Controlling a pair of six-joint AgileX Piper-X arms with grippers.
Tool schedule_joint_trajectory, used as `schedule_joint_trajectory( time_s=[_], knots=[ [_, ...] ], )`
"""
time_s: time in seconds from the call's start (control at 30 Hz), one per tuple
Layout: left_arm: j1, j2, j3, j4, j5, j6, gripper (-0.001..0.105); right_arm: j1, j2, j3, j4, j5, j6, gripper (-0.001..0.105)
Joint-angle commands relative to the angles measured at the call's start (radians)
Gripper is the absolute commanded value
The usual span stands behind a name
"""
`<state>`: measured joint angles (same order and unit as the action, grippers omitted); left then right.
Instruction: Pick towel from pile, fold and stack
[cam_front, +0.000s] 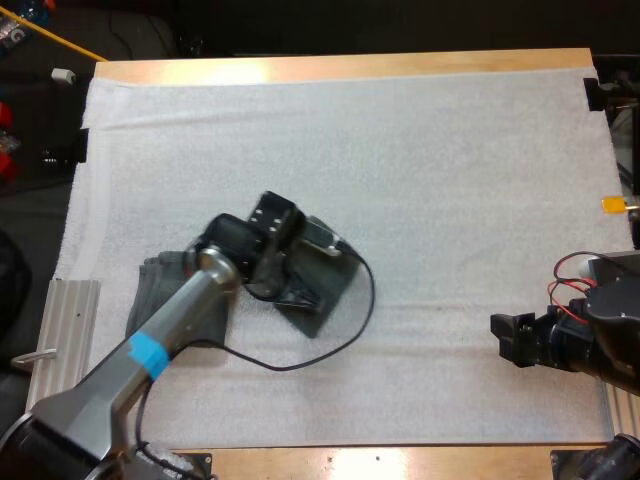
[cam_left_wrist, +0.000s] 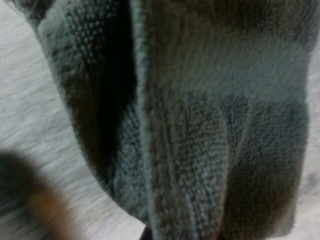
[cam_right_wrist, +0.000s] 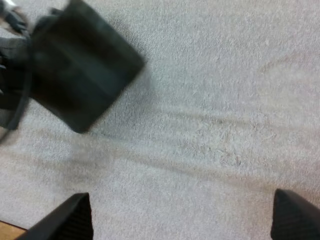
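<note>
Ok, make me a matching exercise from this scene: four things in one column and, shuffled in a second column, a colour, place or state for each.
Things:
1. towel
2. left end effector
3. right end effector
4. mat

Descriptions:
A. white, lying under the towel
B. open, over bare mat
C. dark grey-green
D. holding the towel up above the mat

Pairs: 1-C, 2-D, 3-B, 4-A.
</note>
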<state>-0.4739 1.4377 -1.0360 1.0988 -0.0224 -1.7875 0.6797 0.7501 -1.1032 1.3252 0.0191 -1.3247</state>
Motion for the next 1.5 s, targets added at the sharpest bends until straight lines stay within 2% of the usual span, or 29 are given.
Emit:
schedule_joint_trajectory(
  time_s=[0.0,0.4,0.5,0.7,0.77,0.87,1.07,1.33,1.4,1.47],
  knots=[
    [0.016,-0.019,-0.005,0.019,-0.035,0.016,0.0,0.001,-0.004,-0.006,0.003,0.007,-0.004,0.07],
    [0.255,-0.128,-0.002,0.176,-0.027,0.096,0.0,0.001,-0.004,-0.006,0.003,0.007,-0.042,0.07],
    [0.321,-0.14,0.011,0.184,0.014,0.118,0.0,0.001,-0.004,-0.006,0.003,0.007,-0.042,0.07],
    [0.458,-0.161,0.078,0.187,0.022,0.163,0.0,0.001,-0.004,-0.006,0.003,0.007,-0.042,0.07],
    [0.504,-0.161,0.117,0.159,0.022,0.193,0.0,0.001,-0.004,-0.006,0.003,0.007,-0.042,0.07],
    [0.56,-0.161,0.163,0.115,0.022,0.193,0.0,0.001,-0.004,-0.006,0.003,0.007,-0.042,0.07],
    [0.636,-0.161,0.202,0.05,0.022,0.17,0.0,0.001,-0.004,-0.006,0.003,0.007,-0.042,0.07],
    [0.643,-0.161,0.204,0.028,0.043,0.196,0.001,0.001,-0.004,-0.006,0.003,-0.002,-0.042,0.07],
    [0.643,-0.161,0.204,0.026,0.039,0.196,0.007,0.001,-0.004,-0.006,0.001,-0.019,-0.039,0.07],
    [0.643,-0.161,0.204,0.021,0.023,0.196,0.029,0.001,-0.004,-0.006,-0.016,-0.066,-0.037,0.07]
  ],
)
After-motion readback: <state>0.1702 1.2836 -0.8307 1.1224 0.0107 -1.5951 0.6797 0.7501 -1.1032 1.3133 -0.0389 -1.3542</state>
